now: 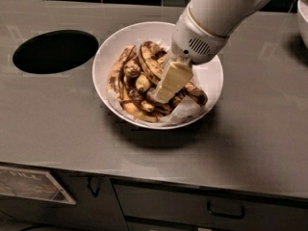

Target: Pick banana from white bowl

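The white bowl [111, 52] stands in the middle of the grey counter, lined with crumpled white paper and holding a pile of overripe, brown-streaked bananas. A long curved banana [150, 64] arcs across the top of the pile. My gripper [166, 88] reaches down from the upper right into the middle of the bowl, its cream tip resting on the pile just right of that banana. A stubbier banana end [196, 94] sticks out to the right from under the gripper. The white arm hides the bowl's far right rim.
A round black hole [55, 50] is cut in the counter left of the bowl. Part of another white vessel [303, 20] shows at the right edge. Dark tiles line the back wall. Drawers with handles [224, 211] sit below the counter's front edge.
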Robot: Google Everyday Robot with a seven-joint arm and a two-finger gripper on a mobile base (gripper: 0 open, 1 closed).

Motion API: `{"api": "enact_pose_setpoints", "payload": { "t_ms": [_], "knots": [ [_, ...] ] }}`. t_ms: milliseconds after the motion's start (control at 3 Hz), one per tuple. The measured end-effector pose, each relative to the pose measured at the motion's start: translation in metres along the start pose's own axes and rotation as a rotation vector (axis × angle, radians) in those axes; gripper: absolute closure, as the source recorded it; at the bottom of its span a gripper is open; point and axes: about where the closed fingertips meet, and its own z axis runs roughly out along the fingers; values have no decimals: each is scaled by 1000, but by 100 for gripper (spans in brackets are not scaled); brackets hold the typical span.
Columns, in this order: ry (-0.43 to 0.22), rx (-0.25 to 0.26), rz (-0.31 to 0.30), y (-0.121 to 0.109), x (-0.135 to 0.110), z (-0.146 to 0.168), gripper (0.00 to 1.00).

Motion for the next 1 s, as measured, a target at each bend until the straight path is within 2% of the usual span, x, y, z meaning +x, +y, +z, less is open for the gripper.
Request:
{"api": "enact_pose_setpoints", "payload": {
  "t_ms": [333, 667, 1000],
  "knots": [
    [0, 0, 0, 0, 0, 0, 41],
    [0, 0, 0, 0, 0, 0, 52],
    [0, 1, -1, 0, 0, 0, 58]
  ]
}}
